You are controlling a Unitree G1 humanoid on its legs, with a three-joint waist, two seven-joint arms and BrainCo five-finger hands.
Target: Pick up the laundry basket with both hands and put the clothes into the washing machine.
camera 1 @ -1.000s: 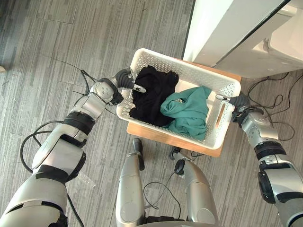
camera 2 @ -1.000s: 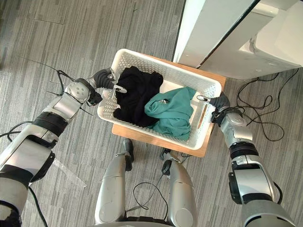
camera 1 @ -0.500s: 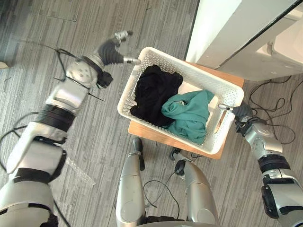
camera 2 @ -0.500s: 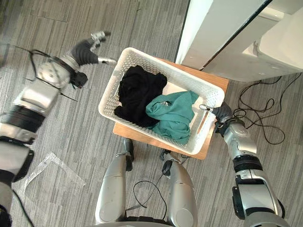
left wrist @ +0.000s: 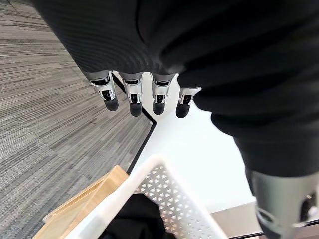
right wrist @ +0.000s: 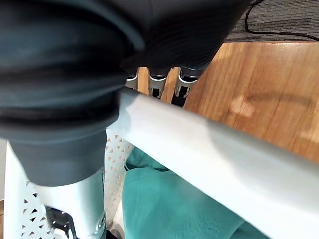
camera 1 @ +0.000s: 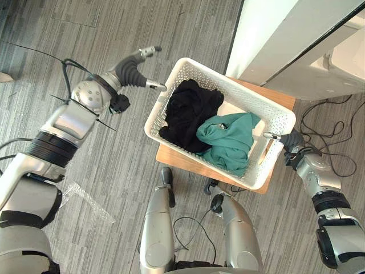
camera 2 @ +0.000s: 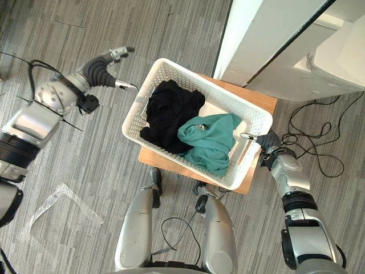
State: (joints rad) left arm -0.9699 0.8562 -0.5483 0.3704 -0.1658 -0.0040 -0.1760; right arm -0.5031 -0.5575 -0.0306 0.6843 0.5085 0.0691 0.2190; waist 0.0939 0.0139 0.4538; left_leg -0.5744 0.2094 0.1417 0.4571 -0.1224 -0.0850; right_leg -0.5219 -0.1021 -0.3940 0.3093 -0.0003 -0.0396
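The white basket (camera 1: 235,87) sits on a small wooden worktop (camera 1: 171,157). Its long axis slants from far left to near right, and it holds black clothes (camera 1: 188,111) and a teal garment (camera 1: 228,140). The right hand (camera 1: 288,142) is open at the right-end rim. The left hand (camera 1: 134,71) hovers just beside the left end, fingers apart.

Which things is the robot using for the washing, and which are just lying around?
For the job: laundry basket, black clothes, teal garment, washing machine, left hand open, right hand open at the rim.
Just lying about: clear plastic sheet on the floor, wooden stool under the basket.
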